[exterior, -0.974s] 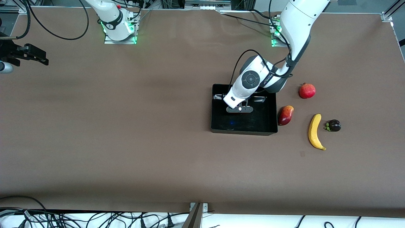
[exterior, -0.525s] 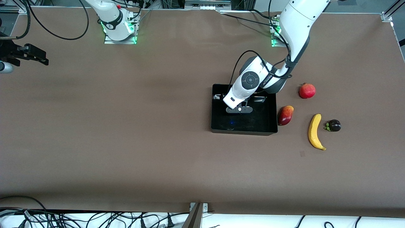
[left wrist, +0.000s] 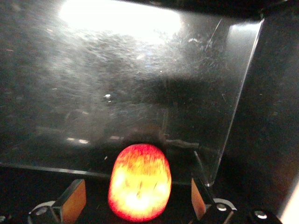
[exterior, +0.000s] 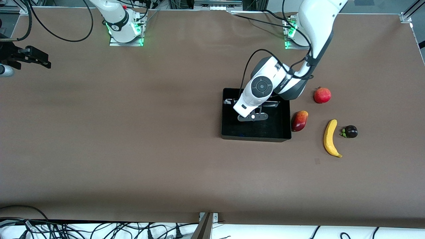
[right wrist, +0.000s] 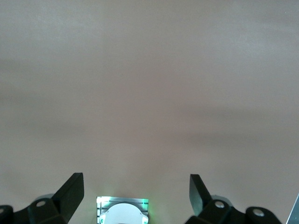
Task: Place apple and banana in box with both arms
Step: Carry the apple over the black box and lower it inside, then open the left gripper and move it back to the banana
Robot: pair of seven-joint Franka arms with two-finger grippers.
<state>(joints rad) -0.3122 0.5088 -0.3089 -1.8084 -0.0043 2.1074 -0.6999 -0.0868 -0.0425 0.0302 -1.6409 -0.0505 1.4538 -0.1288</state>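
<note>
Left gripper (exterior: pixel 252 117) fingers (left wrist: pixel 74 200) spread, released; apple (left wrist: pixel 139 181) between them, resting in box (exterior: pixel 229 132). Right gripper (right wrist: pixel 135 193) fingers spread, empty, waiting over bare surface (exterior: pixel 132 149). Banana (exterior: pixel 330 137) outside box. Risk: fingertip nudging apple on withdrawal.

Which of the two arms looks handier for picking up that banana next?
Left, probably. The left gripper hangs open over the box, where the apple lies, and the banana lies toward its arm's end of the table. The right gripper, also open, waits at the table's right-arm end.
</note>
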